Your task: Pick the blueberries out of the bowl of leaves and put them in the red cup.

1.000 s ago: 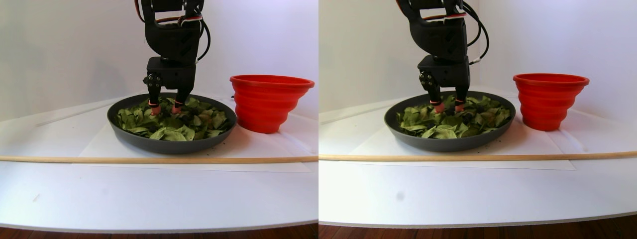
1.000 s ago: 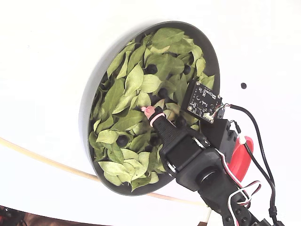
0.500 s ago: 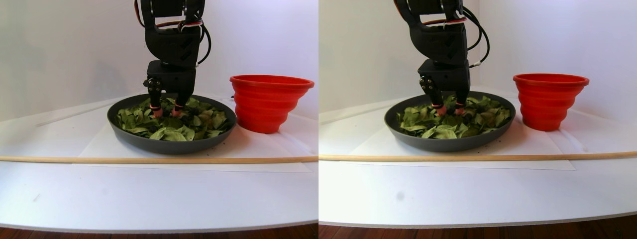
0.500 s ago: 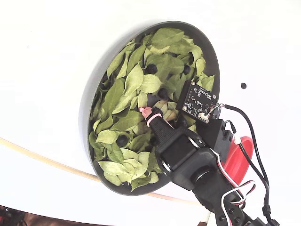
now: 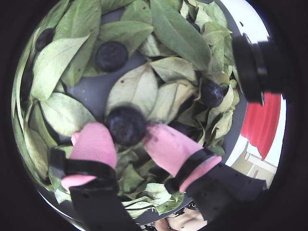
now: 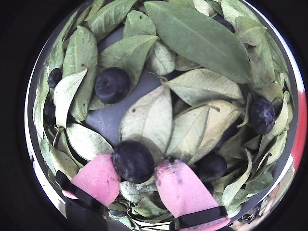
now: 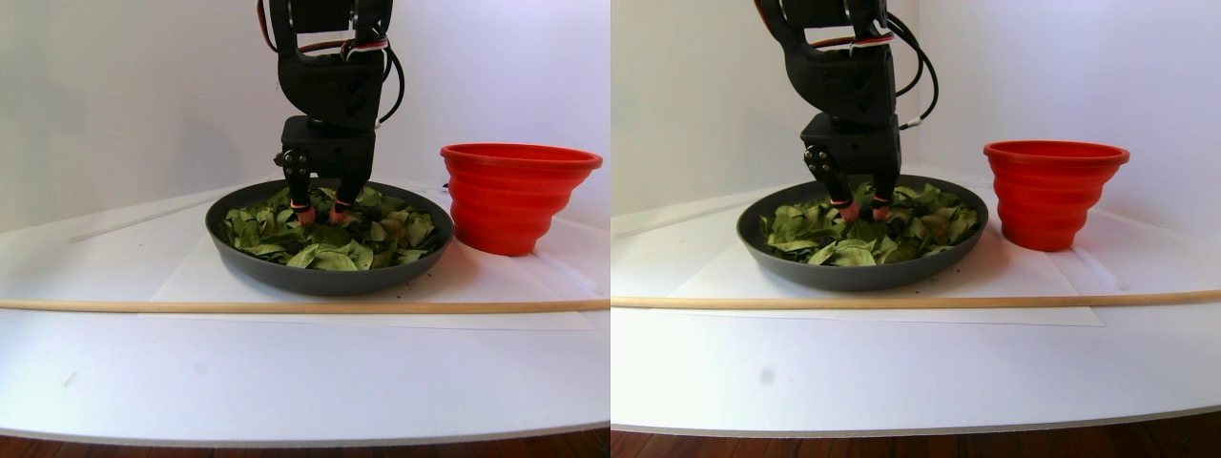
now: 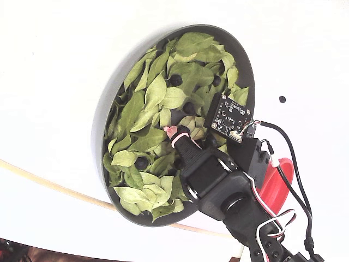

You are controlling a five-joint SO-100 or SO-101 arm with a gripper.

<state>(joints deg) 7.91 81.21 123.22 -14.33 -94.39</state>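
gripper (image 6: 137, 175): two pink fingertips closed on one berry (image 6: 133, 161), low over the leaves (image 6: 192, 36) | bowl (image 8: 103, 117): one, dark grey, full of leaves | loose berries: five more visible in a wrist view, one at (image 6: 111, 84) on bare bowl floor | red cup (image 7: 515, 196): one, upright beside the bowl

Bright, even, soft-shadowed light; both wrist views show fisheye bending and black vignetted corners

your blueberries (image 6: 111, 84): dark, round, scattered among green leaves (image 6: 199, 38) in the grey bowl (image 8: 103, 117); red cup (image 7: 515, 196) upright, just beside.
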